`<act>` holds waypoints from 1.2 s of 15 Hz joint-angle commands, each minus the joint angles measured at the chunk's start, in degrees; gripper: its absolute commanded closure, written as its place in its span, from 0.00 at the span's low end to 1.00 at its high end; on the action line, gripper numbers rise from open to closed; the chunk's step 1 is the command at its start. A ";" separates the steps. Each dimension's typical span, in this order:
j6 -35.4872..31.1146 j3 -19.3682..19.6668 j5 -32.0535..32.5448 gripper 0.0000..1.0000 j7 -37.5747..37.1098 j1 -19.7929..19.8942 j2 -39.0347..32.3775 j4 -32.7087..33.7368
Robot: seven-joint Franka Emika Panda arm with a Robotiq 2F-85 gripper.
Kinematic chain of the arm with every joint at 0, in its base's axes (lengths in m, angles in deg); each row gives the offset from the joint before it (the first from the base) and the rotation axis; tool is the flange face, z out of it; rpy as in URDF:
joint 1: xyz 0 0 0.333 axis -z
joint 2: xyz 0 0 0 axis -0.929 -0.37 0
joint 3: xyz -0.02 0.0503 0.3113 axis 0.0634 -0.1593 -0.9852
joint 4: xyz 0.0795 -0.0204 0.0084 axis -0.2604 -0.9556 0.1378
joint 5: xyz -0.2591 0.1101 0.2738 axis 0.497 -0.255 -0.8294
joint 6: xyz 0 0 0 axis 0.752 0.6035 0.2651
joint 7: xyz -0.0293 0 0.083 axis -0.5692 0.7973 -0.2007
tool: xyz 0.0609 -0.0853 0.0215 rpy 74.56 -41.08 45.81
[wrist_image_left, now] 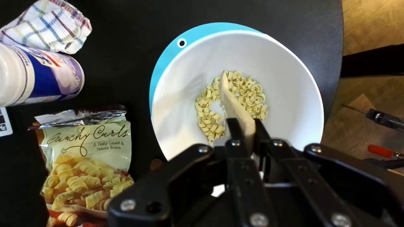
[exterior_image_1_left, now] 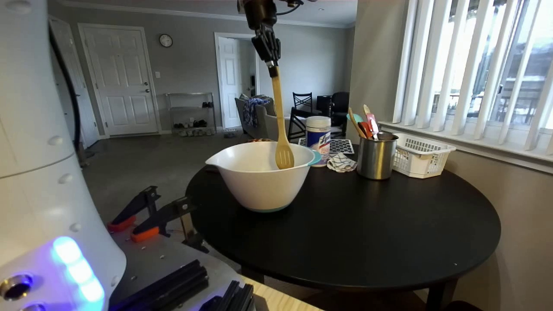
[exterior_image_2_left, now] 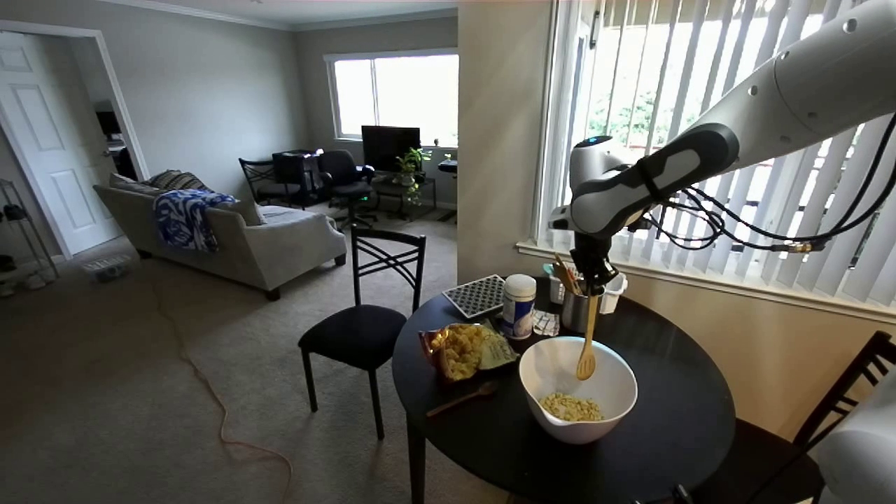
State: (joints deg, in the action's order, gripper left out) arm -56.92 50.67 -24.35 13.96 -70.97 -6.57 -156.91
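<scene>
My gripper [exterior_image_1_left: 273, 65] is shut on the handle end of a slotted wooden spatula [exterior_image_1_left: 280, 116] and holds it nearly upright, blade down. In the wrist view the black fingertips [wrist_image_left: 245, 124] close on both sides of the spatula [wrist_image_left: 233, 105]. The blade hangs in the mouth of a white mixing bowl [exterior_image_1_left: 263, 190] with a teal handle and base. In an exterior view the spatula [exterior_image_2_left: 586, 362] shows over the inside of the bowl [exterior_image_2_left: 581, 432], above yellow curl snacks [exterior_image_2_left: 570, 407]. The curls [wrist_image_left: 252, 97] cover part of the bowl's bottom in the wrist view.
On the round black table [exterior_image_1_left: 389, 229] are an open Crunchy Curls bag [exterior_image_2_left: 465, 350], a wooden spoon [exterior_image_2_left: 458, 400], a wipes canister [exterior_image_2_left: 519, 308], a checked cloth [exterior_image_1_left: 341, 163], a steel utensil holder [exterior_image_1_left: 377, 157] and a white basket [exterior_image_1_left: 419, 162]. Chairs [exterior_image_2_left: 360, 336] stand beside it.
</scene>
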 commanded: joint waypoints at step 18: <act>-14.81 0.67 16.23 0.93 -13.50 -0.33 -4.34 -8.75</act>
State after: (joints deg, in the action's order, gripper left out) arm -69.51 51.31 -10.49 3.08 -71.89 -9.83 -165.19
